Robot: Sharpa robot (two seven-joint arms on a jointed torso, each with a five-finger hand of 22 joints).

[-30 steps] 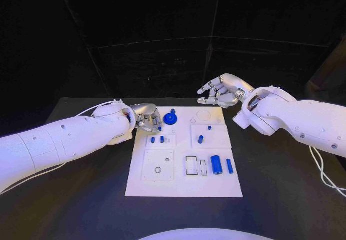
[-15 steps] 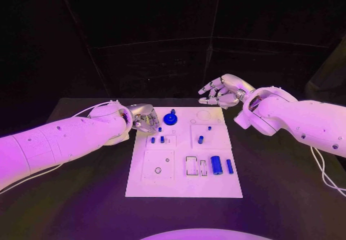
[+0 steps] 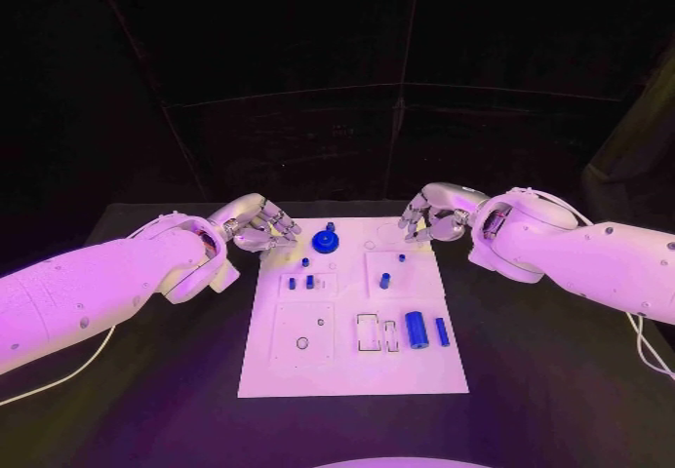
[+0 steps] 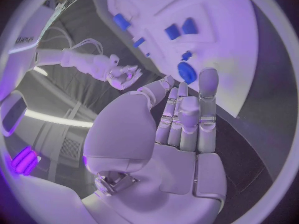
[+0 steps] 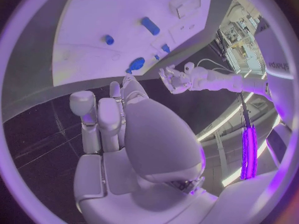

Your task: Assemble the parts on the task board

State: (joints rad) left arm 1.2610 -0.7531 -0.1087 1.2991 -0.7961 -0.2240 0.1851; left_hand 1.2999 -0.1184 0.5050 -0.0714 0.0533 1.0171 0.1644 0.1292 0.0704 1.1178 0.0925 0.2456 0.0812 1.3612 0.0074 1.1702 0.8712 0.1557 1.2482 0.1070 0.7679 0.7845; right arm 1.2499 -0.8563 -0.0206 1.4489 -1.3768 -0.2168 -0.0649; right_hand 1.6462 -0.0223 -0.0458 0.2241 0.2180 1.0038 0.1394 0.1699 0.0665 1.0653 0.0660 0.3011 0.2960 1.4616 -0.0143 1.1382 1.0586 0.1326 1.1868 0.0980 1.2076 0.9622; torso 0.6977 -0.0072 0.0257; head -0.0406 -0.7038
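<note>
The white task board (image 3: 352,375) lies in the middle of the black table. A round blue knob (image 3: 327,241) stands at its far left end, with small blue pegs (image 3: 301,283) just in front of it. A large blue cylinder (image 3: 416,330) and a thin blue bar (image 3: 442,331) lie near the right side. My left hand (image 3: 258,224) hovers off the board's far left corner, beside the knob, its fingers (image 4: 207,92) bent and holding nothing. My right hand (image 3: 433,213) hangs over the far right corner with fingers bent and apart, nothing seen in them.
Two more blue pegs (image 3: 384,281) stand in a square block right of the middle. A flat square plate with a small ring (image 3: 302,342) sits on the near left of the board. Bare black table (image 3: 548,390) surrounds the board; a white cable (image 3: 57,385) trails at the left.
My right hand has come down from above the table's far side to the board's far right corner. My left hand has risen a little. The camera shifted slightly.
</note>
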